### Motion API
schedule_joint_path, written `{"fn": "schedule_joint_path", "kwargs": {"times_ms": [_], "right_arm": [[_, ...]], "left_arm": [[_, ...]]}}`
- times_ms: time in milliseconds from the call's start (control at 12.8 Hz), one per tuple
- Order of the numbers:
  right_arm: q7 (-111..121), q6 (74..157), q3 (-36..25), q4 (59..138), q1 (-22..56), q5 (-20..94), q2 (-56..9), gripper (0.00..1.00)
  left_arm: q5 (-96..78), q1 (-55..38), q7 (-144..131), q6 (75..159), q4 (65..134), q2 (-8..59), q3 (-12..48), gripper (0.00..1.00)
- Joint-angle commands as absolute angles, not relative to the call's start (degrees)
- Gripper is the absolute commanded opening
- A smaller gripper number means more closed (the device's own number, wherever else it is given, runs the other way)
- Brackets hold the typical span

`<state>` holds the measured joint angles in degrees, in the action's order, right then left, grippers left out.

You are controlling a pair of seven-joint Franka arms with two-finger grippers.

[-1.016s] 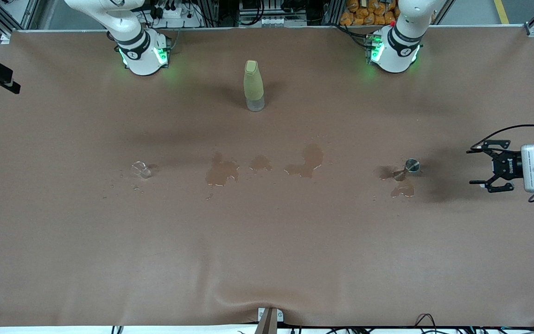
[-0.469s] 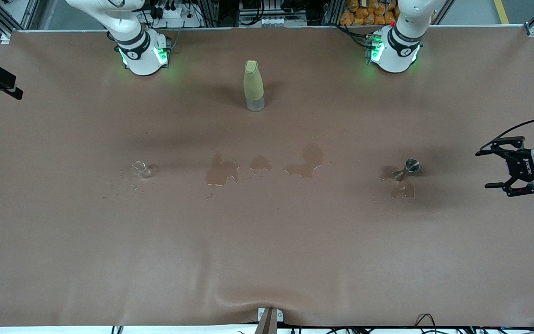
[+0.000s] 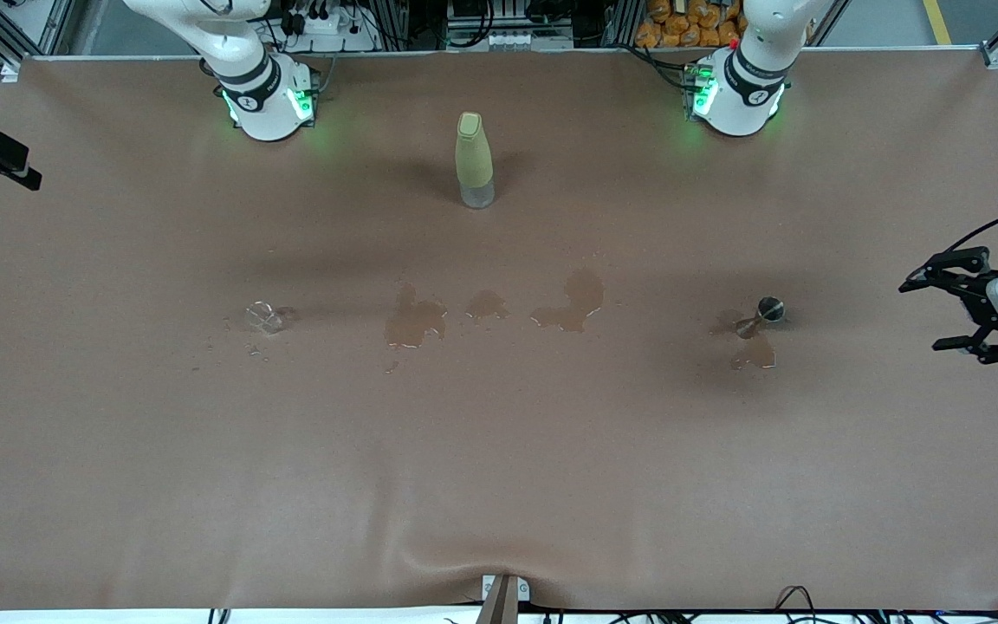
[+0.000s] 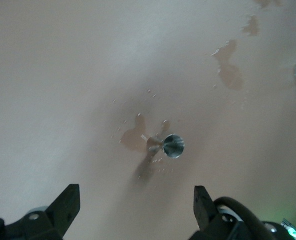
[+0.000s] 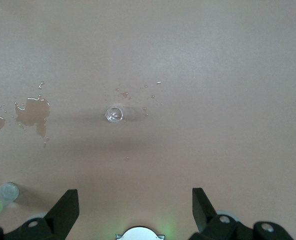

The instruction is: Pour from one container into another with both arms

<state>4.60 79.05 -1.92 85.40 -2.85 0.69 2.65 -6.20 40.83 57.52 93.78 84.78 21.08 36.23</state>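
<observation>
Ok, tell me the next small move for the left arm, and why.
Probably keep drawing the left gripper up and away from the metal cup. It is open, empty and off toward the left arm's end of the table, while the cup stands free by a puddle.

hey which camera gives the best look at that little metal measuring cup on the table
The left wrist view: the metal measuring cup sits mid-frame, its round mouth and narrow waist plain, with wet patches beside it. The front view shows it only as a tiny shape toward the left arm's end. The right wrist view does not show it.
</observation>
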Motion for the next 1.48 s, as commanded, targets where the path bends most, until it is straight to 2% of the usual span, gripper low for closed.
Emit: {"fn": "schedule_joint_path", "kwargs": {"times_ms": [0, 391, 782, 1094, 1407], "right_arm": [[3.7, 81.7, -0.6, 85.9, -3.9, -0.4, 2.8, 1.0], [3.8, 86.3, -0.6, 87.6, -4.0, -0.1, 2.9, 1.0], [3.8, 86.8, -0.7, 88.7, -4.0, -0.1, 3.3, 1.0], [4.0, 86.8, 3.0, 88.7, -7.8, 0.2, 3.3, 1.0], [3.6, 86.6, 2.1, 88.7, -5.8, 0.0, 3.3, 1.0]], "left_arm": [[-2.6, 40.3, 51.4, 94.0, 83.8, 19.1, 37.8, 1.0], [0.4, 40.3, 49.1, 94.0, 82.4, 16.9, 37.8, 1.0], [5.6, 40.3, 33.1, 93.9, 82.4, 16.9, 37.8, 1.0], [6.2, 40.3, 24.6, 93.9, 82.4, 15.2, 37.8, 1.0], [6.2, 40.3, 16.6, 93.4, 82.6, 13.8, 40.2, 1.0]]}}
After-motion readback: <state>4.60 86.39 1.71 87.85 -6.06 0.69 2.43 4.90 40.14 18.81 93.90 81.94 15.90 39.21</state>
